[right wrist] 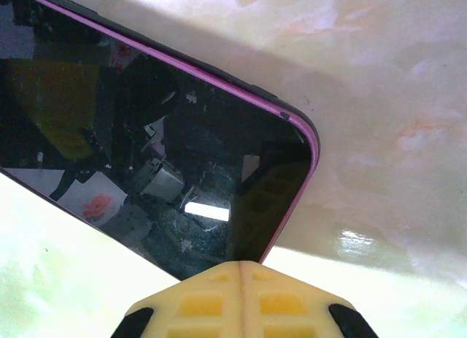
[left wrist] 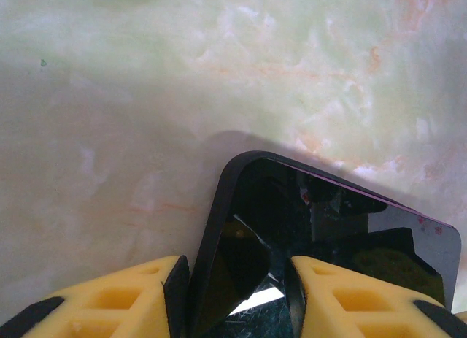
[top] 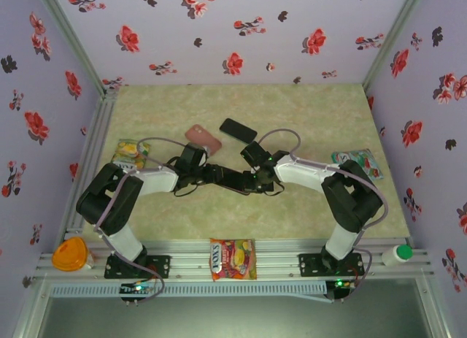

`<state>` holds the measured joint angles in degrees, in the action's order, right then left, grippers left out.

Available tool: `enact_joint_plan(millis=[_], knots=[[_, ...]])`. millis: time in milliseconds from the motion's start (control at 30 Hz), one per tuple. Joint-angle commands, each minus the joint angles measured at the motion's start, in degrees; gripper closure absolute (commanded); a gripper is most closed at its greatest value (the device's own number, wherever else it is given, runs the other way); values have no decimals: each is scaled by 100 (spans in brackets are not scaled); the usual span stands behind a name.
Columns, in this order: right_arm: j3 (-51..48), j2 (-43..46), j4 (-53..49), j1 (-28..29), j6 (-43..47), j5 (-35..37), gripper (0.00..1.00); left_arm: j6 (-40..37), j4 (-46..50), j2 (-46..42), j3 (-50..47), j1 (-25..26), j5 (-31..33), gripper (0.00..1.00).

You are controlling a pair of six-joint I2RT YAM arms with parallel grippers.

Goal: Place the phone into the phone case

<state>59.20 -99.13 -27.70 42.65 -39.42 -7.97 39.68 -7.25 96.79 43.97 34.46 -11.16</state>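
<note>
The black phone (top: 238, 130) lies glass up on the pale marbled table (top: 314, 112), between the two grippers near the middle, with the black phone case (top: 203, 139) at its left end; whether the two touch cannot be told. The left arm (top: 157, 179) and right arm (top: 310, 170) fold in from either side, and their dark wrists crowd the two ends of the phone and case, covering much of the surface there. In the right wrist view, the right gripper (right wrist: 241, 269) has its yellow fingers pressed together, their tips at a rounded, magenta-edged corner of the phone, whose screen mirrors the floral wall. In the left wrist view, the left gripper (left wrist: 237, 269) stands partly spread with the phone's glass showing in the gap; its right finger lies over the screen and its left finger by the phone's edge, and it is unclear whether they press on it. A snack packet (top: 130, 154) lies at the table's left edge and another packet (top: 357, 161) at the right. On the front rail are a candy bag (top: 233, 258), an orange lid (top: 71, 254) and a small white bottle (top: 398, 255).
</note>
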Motion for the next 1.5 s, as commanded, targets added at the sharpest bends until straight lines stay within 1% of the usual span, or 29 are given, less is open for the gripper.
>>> enact_joint_plan(millis=[0,367,633,867,1033,1167,1300,1467], knots=[[-267,-633,104,94,-75,-37,100,-171,72,77,7,61,-77,56],[-513,-1201,438,111,-196,-188,100,-193,141,89,51,61,-88,56],[-663,-1310,600,111,-265,-245,100,-195,162,98,68,65,-84,56],[-540,-721,407,118,-271,-232,100,-160,162,94,75,65,-50,56],[-179,-183,47,86,-158,-117,100,-145,171,61,95,61,-26,56],[119,180,-139,-78,-63,-139,100,-176,248,17,123,61,41,56],[364,345,-251,-310,101,-222,100,-175,285,-79,113,62,120,56],[610,210,-383,-588,391,-235,100,-173,311,-165,112,61,192,56]])
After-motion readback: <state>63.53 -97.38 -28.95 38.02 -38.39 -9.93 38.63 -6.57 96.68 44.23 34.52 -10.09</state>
